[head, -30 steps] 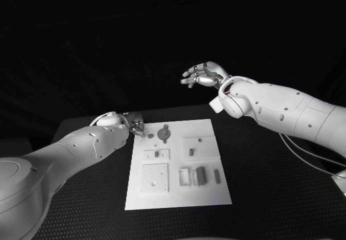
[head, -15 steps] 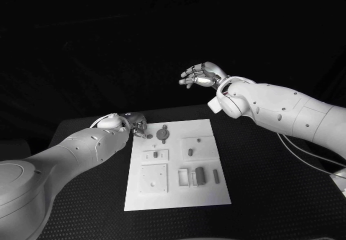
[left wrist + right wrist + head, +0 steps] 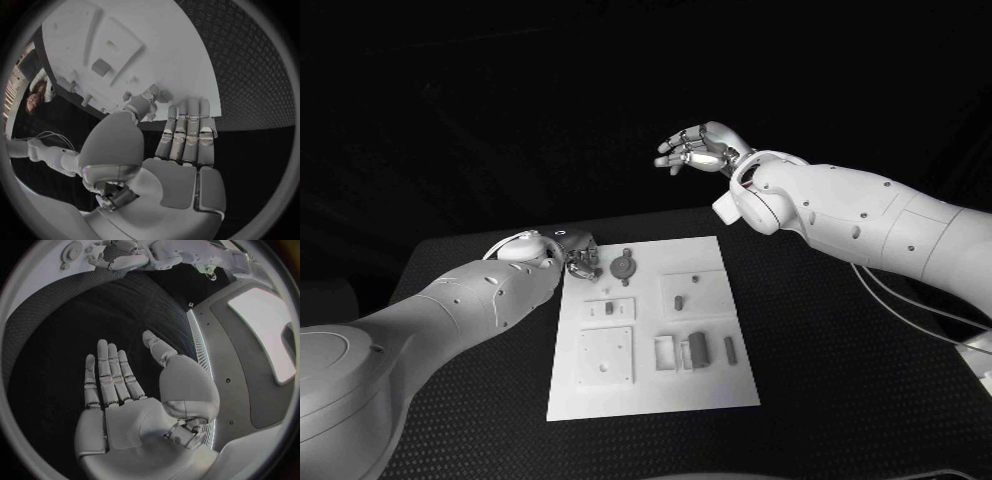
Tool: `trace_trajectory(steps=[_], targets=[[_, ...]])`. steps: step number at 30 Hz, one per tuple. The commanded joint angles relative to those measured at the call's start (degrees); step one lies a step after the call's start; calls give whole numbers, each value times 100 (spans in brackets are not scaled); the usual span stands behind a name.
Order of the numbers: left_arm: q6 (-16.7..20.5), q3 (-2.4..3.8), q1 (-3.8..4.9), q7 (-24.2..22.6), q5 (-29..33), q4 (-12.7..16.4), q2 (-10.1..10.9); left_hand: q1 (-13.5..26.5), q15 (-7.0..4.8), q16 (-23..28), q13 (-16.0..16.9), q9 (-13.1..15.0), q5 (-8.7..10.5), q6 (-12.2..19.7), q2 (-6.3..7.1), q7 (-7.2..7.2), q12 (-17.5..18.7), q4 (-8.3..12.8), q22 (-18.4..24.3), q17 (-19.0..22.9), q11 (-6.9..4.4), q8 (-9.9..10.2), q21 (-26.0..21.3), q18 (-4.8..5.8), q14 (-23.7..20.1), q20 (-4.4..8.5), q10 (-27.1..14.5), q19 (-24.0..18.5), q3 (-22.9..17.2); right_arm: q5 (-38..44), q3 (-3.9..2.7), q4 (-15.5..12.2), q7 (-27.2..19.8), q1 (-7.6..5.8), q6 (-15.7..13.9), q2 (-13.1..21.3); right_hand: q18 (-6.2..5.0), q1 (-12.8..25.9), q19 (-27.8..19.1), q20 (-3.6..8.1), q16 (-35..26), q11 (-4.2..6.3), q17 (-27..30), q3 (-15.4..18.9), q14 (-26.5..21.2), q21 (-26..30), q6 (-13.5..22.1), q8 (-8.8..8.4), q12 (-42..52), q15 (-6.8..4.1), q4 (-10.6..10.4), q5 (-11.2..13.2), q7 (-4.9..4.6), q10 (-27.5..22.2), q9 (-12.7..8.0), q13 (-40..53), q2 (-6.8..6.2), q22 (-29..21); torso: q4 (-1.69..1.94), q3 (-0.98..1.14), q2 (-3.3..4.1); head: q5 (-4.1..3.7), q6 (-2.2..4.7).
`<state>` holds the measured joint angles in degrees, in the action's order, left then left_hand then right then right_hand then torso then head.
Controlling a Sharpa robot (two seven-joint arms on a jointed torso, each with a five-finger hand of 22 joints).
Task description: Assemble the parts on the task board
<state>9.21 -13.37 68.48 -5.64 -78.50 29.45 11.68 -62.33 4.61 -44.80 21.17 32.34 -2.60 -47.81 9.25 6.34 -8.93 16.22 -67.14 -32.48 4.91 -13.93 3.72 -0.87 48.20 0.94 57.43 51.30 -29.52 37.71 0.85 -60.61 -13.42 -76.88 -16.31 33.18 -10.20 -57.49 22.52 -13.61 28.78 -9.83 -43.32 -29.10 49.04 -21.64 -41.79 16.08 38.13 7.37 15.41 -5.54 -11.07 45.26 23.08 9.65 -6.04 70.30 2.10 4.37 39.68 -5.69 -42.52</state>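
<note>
The white task board [image 3: 711,385] lies in the middle of the black table. A grey keyhole-shaped part [image 3: 625,265] rests near its far edge, with a small peg [image 3: 681,302] and several upright grey parts [image 3: 701,349] nearer to me. My left hand [image 3: 580,257] hangs over the board's far left corner, fingertips pointing down beside the keyhole part. In the left wrist view its fingers [image 3: 187,131] lie straight side by side and the thumb [image 3: 145,103] reaches the board's edge [image 3: 187,75]; nothing shows in it. My right hand [image 3: 698,149] is raised high beyond the board, fingers apart and empty.
Black ribbed table mat [image 3: 848,370] surrounds the board on all sides. A white square plate [image 3: 607,355] and white blocks [image 3: 668,352] stand on the board's near half. In the right wrist view the board [image 3: 37,270] and my left hand [image 3: 122,257] show along the top edge, beyond the right fingertips.
My left hand has crept right, onto the board's far left corner, and now covers the small dark piece that lay beside it. The right hand has stayed still.
</note>
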Motion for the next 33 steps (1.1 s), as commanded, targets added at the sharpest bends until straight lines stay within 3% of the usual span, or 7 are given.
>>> trace_trajectory(steps=[1,7,23,28,33], targets=[[-151,2,-13,-84,-41,3,-15,57,-8,-8,-11,-7,-19,-50,-22,-4,32,-10,-1,8,8,-33,25,40,27,15,53,34,34,28,-6,-12,-33,-3,8,-4,91,-24,4,1,-13,2,7,-23,49,40,43,22,35,5,12,8,-235,-23,-9,-7,33,8,2,-3,-3,-5,2],[-178,2,-60,-87,-39,-72,-33,73,-12,-9,-33,-16,-19,-89,-80,0,45,-16,-8,10,2,-48,27,41,31,20,106,37,35,28,-6,-32,-32,-6,10,2,91,-23,5,1,-14,2,8,-23,50,42,44,23,35,4,11,8,-235,-23,-10,-9,34,10,-2,0,3,-23,1],[-311,2,-142,-93,-35,-220,-76,52,-55,-39,-132,-64,-20,-267,-484,4,111,-23,-64,12,2,-108,45,48,110,57,346,94,-62,28,-6,-78,-31,-30,7,8,91,-17,7,1,-15,2,10,-20,51,47,43,25,38,4,7,8,-235,-22,-11,-12,34,15,1,-1,-1,-70,-45],[-342,2,-173,-101,-35,-248,-91,43,-62,-44,-154,-76,-19,-299,-537,1,139,-10,-83,14,-3,-117,49,53,126,66,398,105,-77,28,-7,-87,-29,-33,9,5,91,-16,7,1,-15,2,11,-20,52,48,43,26,38,4,6,8,-235,-21,-12,-14,34,17,-1,2,1,-79,-52],[-417,2,-205,-125,-35,-239,-108,50,-65,-44,-168,-86,-19,-303,-507,-1,160,2,-94,15,-4,-114,50,56,132,70,415,108,-66,28,-7,-92,-29,-35,7,3,91,-14,7,1,-15,3,12,-19,52,50,42,27,40,4,4,8,-235,-20,-13,-15,34,18,1,-1,1,-90,-70]])
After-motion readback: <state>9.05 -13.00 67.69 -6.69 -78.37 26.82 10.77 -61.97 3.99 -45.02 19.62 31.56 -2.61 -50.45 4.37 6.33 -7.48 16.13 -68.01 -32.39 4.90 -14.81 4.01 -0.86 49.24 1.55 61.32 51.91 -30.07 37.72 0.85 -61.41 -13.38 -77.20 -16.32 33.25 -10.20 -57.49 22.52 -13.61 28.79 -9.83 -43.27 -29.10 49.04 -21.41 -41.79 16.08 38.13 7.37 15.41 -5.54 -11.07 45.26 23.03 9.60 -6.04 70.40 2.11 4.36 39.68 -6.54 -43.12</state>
